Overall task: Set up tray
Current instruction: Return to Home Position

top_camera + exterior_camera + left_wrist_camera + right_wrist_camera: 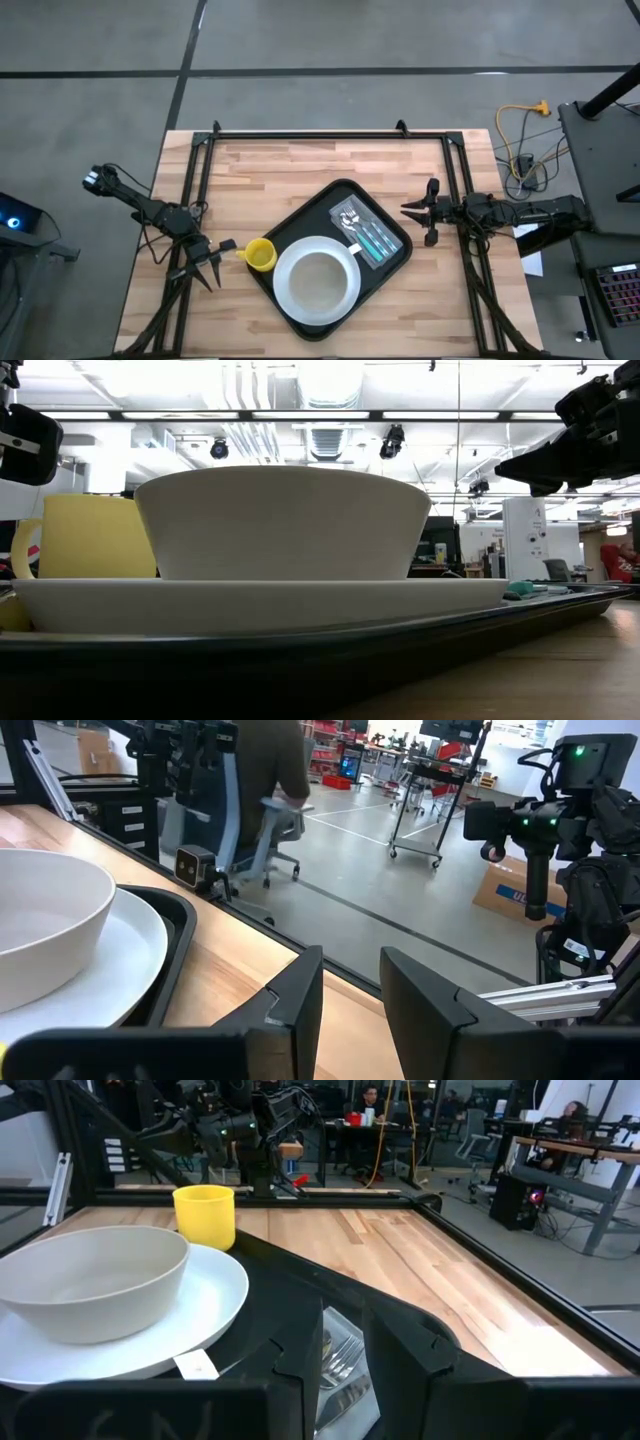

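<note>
The black tray [308,212] lies turned at an angle on the wooden table. On it a white plate [290,302] carries a white bowl [318,278], and a clear pack of teal-handled cutlery [366,232] lies beside them. A yellow cup [260,255] stands at the tray's left corner. My left gripper [222,265] is open just left of the cup and touches nothing. My right gripper [408,212] is open just off the tray's right side, pointing at the cutlery pack [340,1365]. The low view shows the bowl [280,520] on the plate and the cup [90,538] behind.
Black frame rails [330,133] run along the table's far edge and down both sides. Bare wood [270,170] lies between the tray and the far rail. A yellow cable [520,125] lies on the floor to the right. A person sits in the room beyond [285,770].
</note>
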